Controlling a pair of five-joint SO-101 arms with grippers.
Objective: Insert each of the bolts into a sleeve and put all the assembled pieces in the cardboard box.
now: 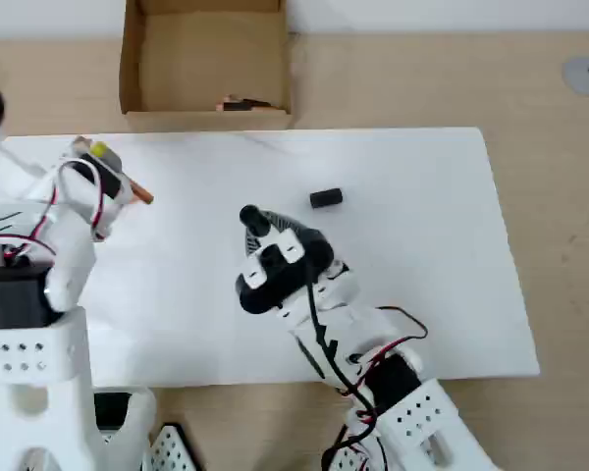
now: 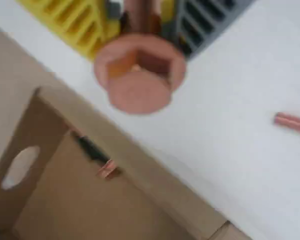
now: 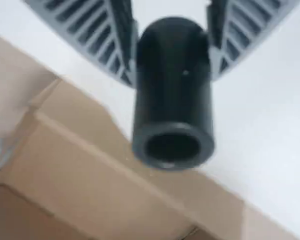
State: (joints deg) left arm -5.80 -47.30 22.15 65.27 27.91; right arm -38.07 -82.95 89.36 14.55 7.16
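Left gripper (image 2: 140, 17) clamped on shank of copper-coloured hex-head bolt (image 2: 140, 82), head poking out past fingertips. Open brown cardboard box (image 2: 140, 172) just beyond that tip, one black-and-copper assembled piece (image 2: 99, 159) already inside. Spare copper bolt (image 2: 292, 123) lying on white mat (image 1: 422, 294), off to that gripper's side. Right gripper (image 3: 172, 40) squeezing black cylindrical sleeve (image 3: 173, 100), hollow end pointing out toward box. Second black sleeve (image 1: 325, 198) on mat near right gripper, not touching.

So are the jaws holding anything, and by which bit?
Left jaws: a bolt by its shank, head poking out. Right jaws: a black sleeve by its rear end, open end out.
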